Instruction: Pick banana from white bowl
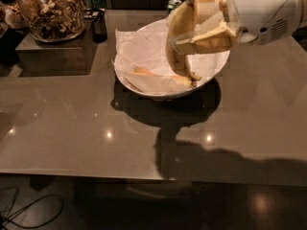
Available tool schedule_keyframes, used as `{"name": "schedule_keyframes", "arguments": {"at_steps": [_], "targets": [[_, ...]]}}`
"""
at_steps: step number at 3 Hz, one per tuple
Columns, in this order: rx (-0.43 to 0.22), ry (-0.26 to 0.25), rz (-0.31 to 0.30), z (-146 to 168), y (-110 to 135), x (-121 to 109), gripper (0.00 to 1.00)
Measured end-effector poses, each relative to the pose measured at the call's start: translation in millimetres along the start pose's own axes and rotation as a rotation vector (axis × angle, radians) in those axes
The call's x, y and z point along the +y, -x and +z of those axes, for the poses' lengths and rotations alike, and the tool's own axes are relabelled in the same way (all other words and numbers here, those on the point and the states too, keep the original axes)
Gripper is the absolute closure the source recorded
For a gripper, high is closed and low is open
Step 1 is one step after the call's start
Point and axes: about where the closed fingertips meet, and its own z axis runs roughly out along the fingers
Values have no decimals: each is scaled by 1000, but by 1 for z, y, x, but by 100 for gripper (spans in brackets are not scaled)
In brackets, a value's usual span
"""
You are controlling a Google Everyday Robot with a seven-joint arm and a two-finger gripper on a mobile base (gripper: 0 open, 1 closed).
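Observation:
The white bowl (123, 78) with crinkled paper lining stands at the back middle of the brown table. My gripper (180, 26) comes in from the upper right and hangs over the bowl's right half. It is shut on the banana (171, 51), a long curved yellow one that hangs almost upright. The banana's dark lower tip is just above the bowl's inside, near the right rim. A paler, smaller banana (144, 72) lies in the bowl on the paper, left of the gripper.
A glass jar of brown snacks (50, 8) stands on a dark box (53, 54) at the back left. A small black object (99, 24) stands beside it. A can (174, 4) stands behind the bowl. The table's front edge (144, 175) runs below.

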Motion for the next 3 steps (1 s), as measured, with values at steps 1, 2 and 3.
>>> {"name": "schedule_keyframes", "arguments": {"at_steps": [1, 2, 3], "targets": [[18, -16, -42, -7, 28, 10, 100], [34, -49, -48, -25, 50, 34, 100], [34, -49, -48, -25, 50, 34, 100]]}}
